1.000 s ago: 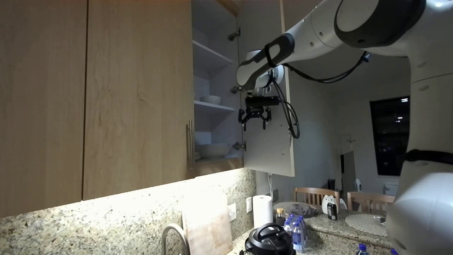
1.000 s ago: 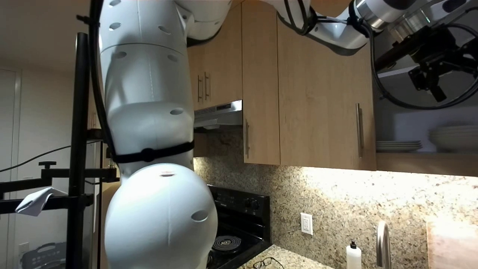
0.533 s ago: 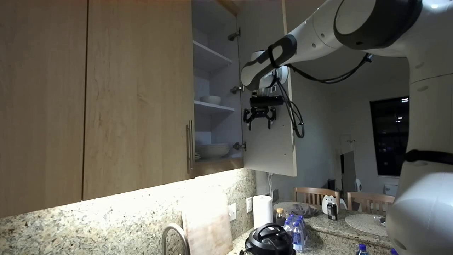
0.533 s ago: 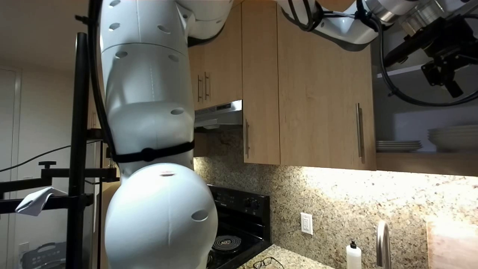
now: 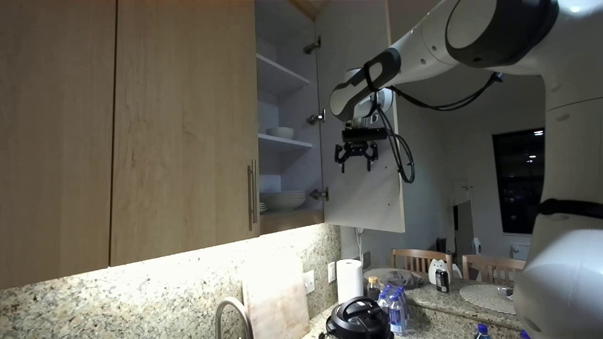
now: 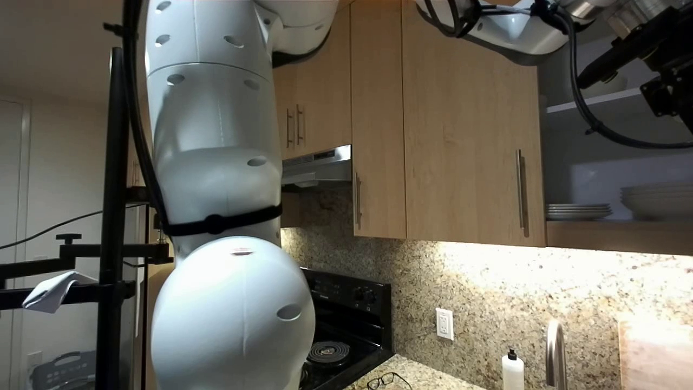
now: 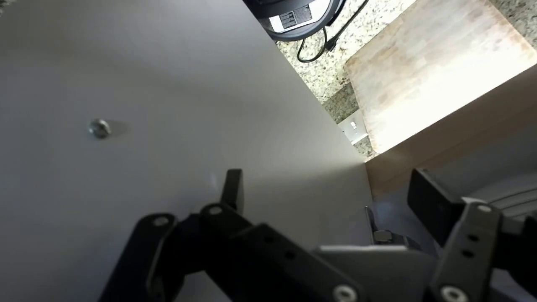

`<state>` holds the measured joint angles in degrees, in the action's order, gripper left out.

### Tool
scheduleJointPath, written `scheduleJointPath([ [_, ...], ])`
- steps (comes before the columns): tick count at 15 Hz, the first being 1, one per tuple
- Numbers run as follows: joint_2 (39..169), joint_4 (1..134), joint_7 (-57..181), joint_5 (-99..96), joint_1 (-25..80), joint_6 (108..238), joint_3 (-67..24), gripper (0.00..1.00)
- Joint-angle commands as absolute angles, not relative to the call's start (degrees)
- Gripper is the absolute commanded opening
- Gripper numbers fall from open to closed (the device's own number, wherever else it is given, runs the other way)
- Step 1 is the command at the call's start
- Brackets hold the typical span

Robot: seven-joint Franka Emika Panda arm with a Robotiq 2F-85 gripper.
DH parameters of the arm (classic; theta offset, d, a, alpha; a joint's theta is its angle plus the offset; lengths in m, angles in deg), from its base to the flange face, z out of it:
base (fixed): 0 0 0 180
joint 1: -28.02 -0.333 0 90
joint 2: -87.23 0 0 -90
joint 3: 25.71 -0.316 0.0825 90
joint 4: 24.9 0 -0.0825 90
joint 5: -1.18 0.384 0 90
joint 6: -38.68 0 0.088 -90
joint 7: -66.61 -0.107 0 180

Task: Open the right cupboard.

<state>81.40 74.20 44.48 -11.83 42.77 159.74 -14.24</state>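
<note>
The right cupboard (image 5: 301,176) stands open, its white shelves holding white bowls and plates. Its lower part also shows in an exterior view (image 6: 617,236). Its door (image 5: 365,202) is swung far out to the right, with the pale inner face visible; the bar handle is hidden. My gripper (image 5: 355,167) points down in front of that inner face, fingers apart with nothing between them. In the wrist view the open fingers (image 7: 335,197) frame the door's inner face (image 7: 188,84) and a hinge (image 7: 384,235). I cannot tell whether the arm or gripper touches the door.
Closed wide doors (image 5: 183,117) adjoin the cupboard's left side. Below are a faucet (image 5: 233,308), a cutting board (image 5: 275,296), a black cooker (image 5: 359,320), a paper towel roll (image 5: 350,280) and water bottles (image 5: 396,310). A cable loop (image 5: 409,165) hangs beside the gripper.
The door has swung further open to the right. My arm and open gripper have moved the same way along with it, partly leaving an exterior view at its right edge.
</note>
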Motion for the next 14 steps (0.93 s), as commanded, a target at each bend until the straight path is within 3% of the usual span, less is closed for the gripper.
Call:
scheduleJointPath([
  [1, 81.1, 73.5, 44.6, -10.4, 43.6, 158.7, -12.4, 1.00],
  [14, 81.3, 72.5, 46.6, -3.8, 45.7, 158.0, -7.1, 1.00],
])
